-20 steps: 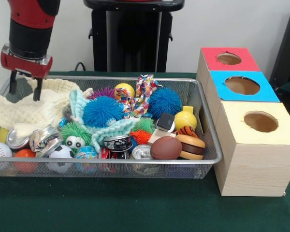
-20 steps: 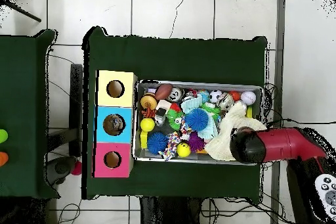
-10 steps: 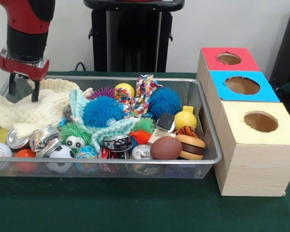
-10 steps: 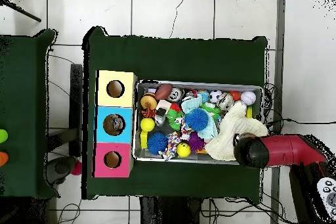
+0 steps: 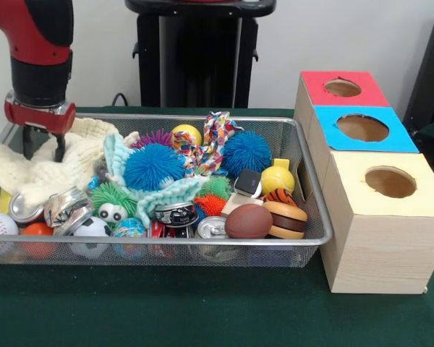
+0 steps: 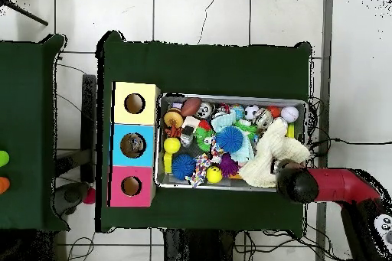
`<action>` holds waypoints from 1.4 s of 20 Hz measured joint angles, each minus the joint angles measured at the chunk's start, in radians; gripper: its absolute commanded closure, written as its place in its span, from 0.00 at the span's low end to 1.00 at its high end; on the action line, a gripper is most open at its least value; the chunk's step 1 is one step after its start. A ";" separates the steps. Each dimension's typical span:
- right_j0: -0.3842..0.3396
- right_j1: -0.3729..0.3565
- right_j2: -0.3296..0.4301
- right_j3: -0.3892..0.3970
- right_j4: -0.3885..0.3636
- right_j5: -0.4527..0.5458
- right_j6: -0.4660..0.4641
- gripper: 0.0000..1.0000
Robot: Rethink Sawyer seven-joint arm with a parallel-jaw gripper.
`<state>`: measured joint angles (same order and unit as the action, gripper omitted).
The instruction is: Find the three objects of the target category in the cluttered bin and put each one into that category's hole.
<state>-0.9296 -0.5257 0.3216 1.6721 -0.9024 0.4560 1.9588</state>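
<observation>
Front view: tool (image 5: 40,147) at bin (image 5: 312,210) left end, fingers spread wide, tips down against cream knitted cloth (image 5: 40,170); cloth directly beneath tool; coloured hole boxes (image 5: 380,217) close up, right of bin

The mesh bin (image 5: 304,155), crammed with toys, sits beside three-holed wooden box (image 5: 376,217).

There's the arm (image 5: 37,43): glossy red shell up top, a black cylindrical band beneath it, then a red flanged collar with a thin silver ring. Two slim dark jaws hang from the gripper (image 5: 42,148).
</observation>
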 measured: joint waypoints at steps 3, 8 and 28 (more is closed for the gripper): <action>-0.014 0.008 0.006 0.003 0.012 -0.001 0.000 0.00; -0.035 0.020 0.023 0.003 0.032 -0.002 0.000 0.00; -0.112 0.038 0.090 0.043 0.072 -0.050 0.000 1.00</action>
<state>-1.0411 -0.4874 0.4119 1.7155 -0.8306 0.4059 1.9588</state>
